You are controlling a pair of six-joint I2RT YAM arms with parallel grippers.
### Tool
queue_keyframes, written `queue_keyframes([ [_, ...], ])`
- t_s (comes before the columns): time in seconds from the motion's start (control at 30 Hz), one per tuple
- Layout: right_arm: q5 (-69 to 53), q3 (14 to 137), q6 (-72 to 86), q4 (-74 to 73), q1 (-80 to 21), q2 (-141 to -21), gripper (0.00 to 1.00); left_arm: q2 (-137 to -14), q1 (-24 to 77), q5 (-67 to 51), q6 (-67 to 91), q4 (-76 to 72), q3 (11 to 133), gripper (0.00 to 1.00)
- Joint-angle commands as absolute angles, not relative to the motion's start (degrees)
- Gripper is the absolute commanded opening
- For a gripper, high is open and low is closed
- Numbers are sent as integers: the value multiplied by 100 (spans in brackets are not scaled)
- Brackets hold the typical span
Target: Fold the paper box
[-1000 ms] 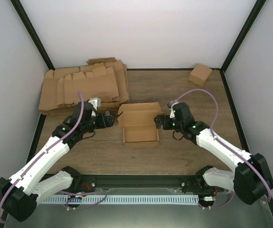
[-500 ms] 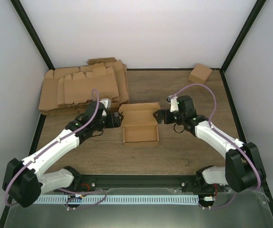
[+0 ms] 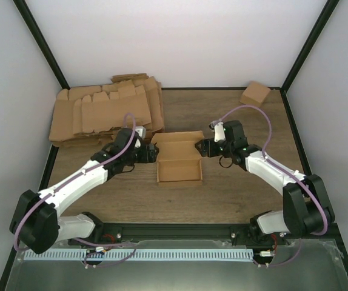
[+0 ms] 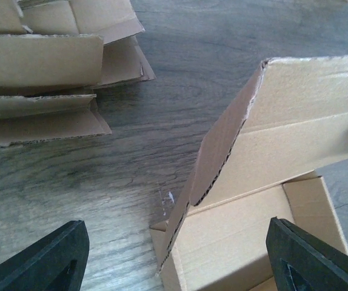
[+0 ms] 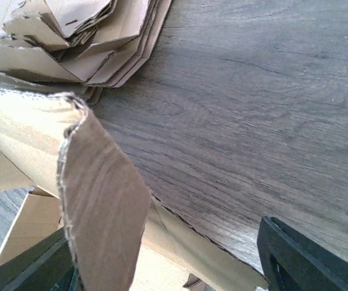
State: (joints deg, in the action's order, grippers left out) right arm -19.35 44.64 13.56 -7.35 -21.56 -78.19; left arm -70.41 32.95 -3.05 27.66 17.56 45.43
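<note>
Stretching forward and inward from its base at 7 o'clock in the overhead view, the left arm is lying low over the wooden table (image 3: 234, 194). Its wrist is turning toward 3 o'clock, so the left gripper (image 3: 151, 153) is pointing at the left end of the paper box (image 3: 180, 171). That box is sitting near the middle of the table as an open oblong tray, with its lid flap rising at a tilt along the far side. The right arm is mirroring this pose, bending in from 5 o'clock and aiming the right gripper (image 3: 203, 147) toward 9 o'clock at the box's far right corner. In the left wrist view the two black fingers (image 4: 46, 260) are standing wide apart at the bottom corners. The tray's end and the lid's torn edge are lying between them, and neither finger is touching the cardboard. In the right wrist view the fingers (image 5: 301, 254) are likewise spreading wide. One upright flap of the box is sitting between them, close against the finger at 8 o'clock, though I cannot tell whether it is touching. A pile of flat cardboard blanks (image 3: 104, 112) is resting at 10 o'clock on the table, near the left gripper. A small carton (image 3: 254, 94) is sitting at 1 o'clock, well apart from both arms.
</note>
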Motion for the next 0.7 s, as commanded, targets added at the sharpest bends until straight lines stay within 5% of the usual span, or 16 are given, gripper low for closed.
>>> queue_keyframes([
  [0.0, -1987, 4748, 1294, -825, -2128, -7792, 71, -7227, 3313, -460, 2645, 1508, 4786, 80],
  [0.3, -1862, 4781, 1239, -1204, -2207, -7661, 51, -7501, 3468, -385, 2730, 1727, 5098, 56],
  [0.67, -1194, 4858, 1351, -1653, -2558, -7501, 40, -7914, 3984, 659, 3066, 2481, 5556, 47],
])
